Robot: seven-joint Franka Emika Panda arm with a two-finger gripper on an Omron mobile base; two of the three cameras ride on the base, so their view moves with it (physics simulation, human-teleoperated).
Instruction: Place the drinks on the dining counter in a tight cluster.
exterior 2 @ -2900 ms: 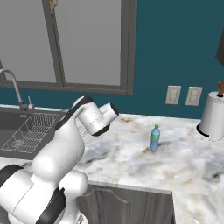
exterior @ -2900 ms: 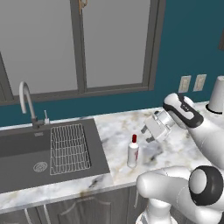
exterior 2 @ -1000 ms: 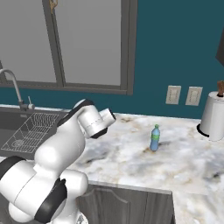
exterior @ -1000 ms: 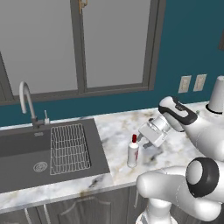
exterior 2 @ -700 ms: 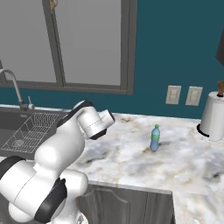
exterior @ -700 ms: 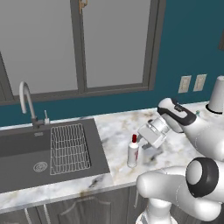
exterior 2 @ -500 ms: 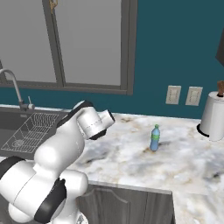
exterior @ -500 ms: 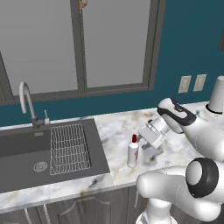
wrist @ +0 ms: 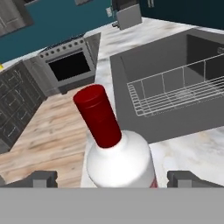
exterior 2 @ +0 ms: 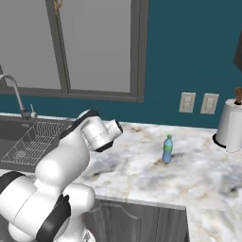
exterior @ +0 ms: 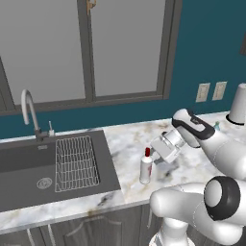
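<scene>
A tall white bottle with a red cap (exterior: pixel 145 166) stands on the marble worktop (exterior: pixel 126 144) just right of the sink. My gripper (exterior: pixel 154 154) hangs open beside its upper half. In the hand view the bottle (wrist: pixel 117 153) fills the gap between my two fingertips (wrist: pixel 42 178), with space on both sides. A pale blue-green bottle with a green cap (exterior 2: pixel 167 149) stands upright further right on the same worktop. A dark grey panelled unit (wrist: pixel 13 103) stands across the wood floor; I cannot tell whether it is the dining counter.
The dark sink (exterior: pixel 29 166) holds a wire rack (exterior: pixel 77 162), with a faucet (exterior: pixel 29 110) behind it. A paper towel roll (exterior 2: pixel 230 125) stands at the far right by the wall. A stove (wrist: pixel 70 65) and a toaster (wrist: pixel 129 15) lie beyond.
The hand has dropped and edged left toward the red-capped bottle. The jaws stay wide. Neither bottle has moved.
</scene>
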